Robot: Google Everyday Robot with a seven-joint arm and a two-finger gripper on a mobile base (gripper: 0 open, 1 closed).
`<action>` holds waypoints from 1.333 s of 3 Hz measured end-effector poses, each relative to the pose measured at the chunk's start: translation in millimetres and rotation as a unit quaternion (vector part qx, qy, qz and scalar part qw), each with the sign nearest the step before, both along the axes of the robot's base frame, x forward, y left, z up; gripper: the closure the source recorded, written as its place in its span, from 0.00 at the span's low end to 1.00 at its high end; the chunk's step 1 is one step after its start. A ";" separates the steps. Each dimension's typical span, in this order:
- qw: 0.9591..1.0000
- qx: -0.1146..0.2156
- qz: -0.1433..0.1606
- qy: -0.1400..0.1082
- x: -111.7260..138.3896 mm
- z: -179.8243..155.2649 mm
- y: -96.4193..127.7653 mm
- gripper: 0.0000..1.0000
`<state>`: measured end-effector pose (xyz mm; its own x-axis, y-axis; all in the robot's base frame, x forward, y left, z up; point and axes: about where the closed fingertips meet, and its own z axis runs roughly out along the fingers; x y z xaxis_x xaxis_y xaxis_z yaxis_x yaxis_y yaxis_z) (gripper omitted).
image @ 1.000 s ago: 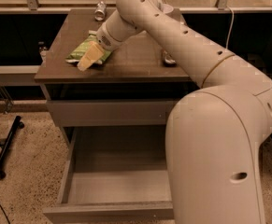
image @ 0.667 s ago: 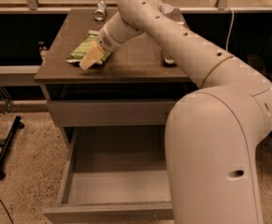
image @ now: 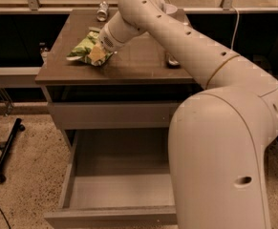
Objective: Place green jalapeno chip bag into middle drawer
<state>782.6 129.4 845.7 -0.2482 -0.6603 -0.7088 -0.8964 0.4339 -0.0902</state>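
The green jalapeno chip bag (image: 82, 48) lies on the left part of the brown cabinet top (image: 138, 66). My gripper (image: 97, 55) is down on the bag's right end, touching it, at the end of my arm that reaches in from the right. The middle drawer (image: 122, 192) stands pulled open below, its grey floor bare, with its tall left wall (image: 68, 178) and plain front (image: 110, 217) in view. My arm's big white body hides the drawer's right side.
A can (image: 102, 11) lies at the back of the cabinet top. A small can (image: 172, 61) sits to the right, partly behind my arm. A shut, shallower drawer front (image: 114, 114) is above the open drawer. A black stand (image: 7, 149) lies on the floor at left.
My gripper has partly closed on the bag. The bag stays in about the same place on the cabinet top. The drawer has not moved.
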 end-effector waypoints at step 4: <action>0.991 0.078 0.075 -0.082 -145.9 98.6 -82.8 1.00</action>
